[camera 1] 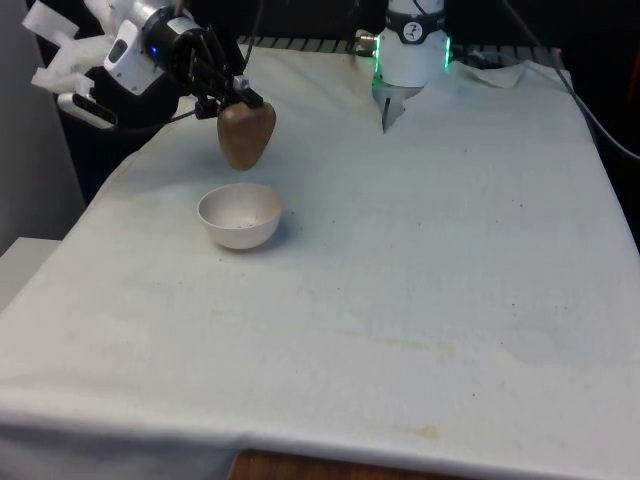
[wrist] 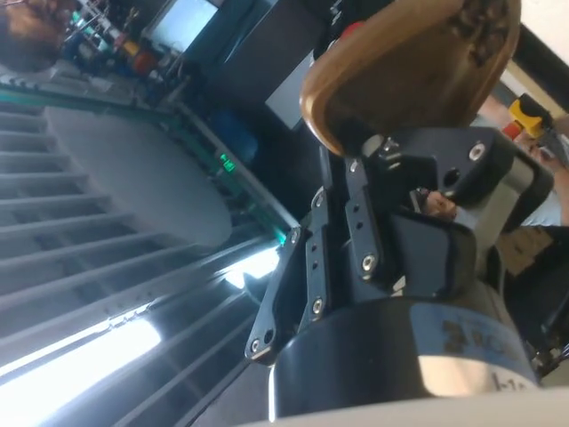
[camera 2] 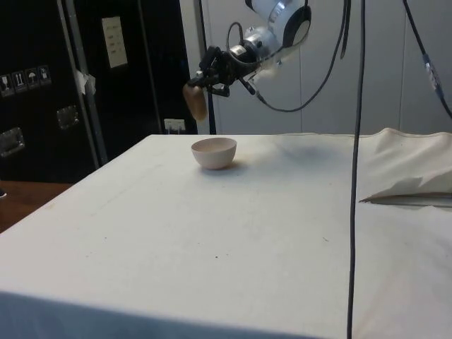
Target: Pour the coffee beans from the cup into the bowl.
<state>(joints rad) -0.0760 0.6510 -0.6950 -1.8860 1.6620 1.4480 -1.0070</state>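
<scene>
A brown cup (camera 1: 246, 134) hangs tipped over in the air, just above and behind a white bowl (camera 1: 239, 216) that stands on the cloth at the front view's left. My gripper (camera 1: 232, 96) is shut on the cup's upper part. From the side, the cup (camera 2: 195, 102) hangs left of the gripper (camera 2: 213, 75), above the bowl (camera 2: 214, 152). In the wrist view the cup (wrist: 400, 71) sits between the fingers (wrist: 360, 218), with dark coffee beans (wrist: 484, 20) at its rim. The bowl's inside looks pale.
The robot's base (camera 1: 411, 50) stands at the table's far end, with a fold in the cloth (camera 1: 392, 108) before it. Bunched cloth (camera 2: 409, 185) lies at the side view's right, and cables (camera 2: 357, 141) hang there. The table's edge (camera 1: 90, 210) runs near the bowl.
</scene>
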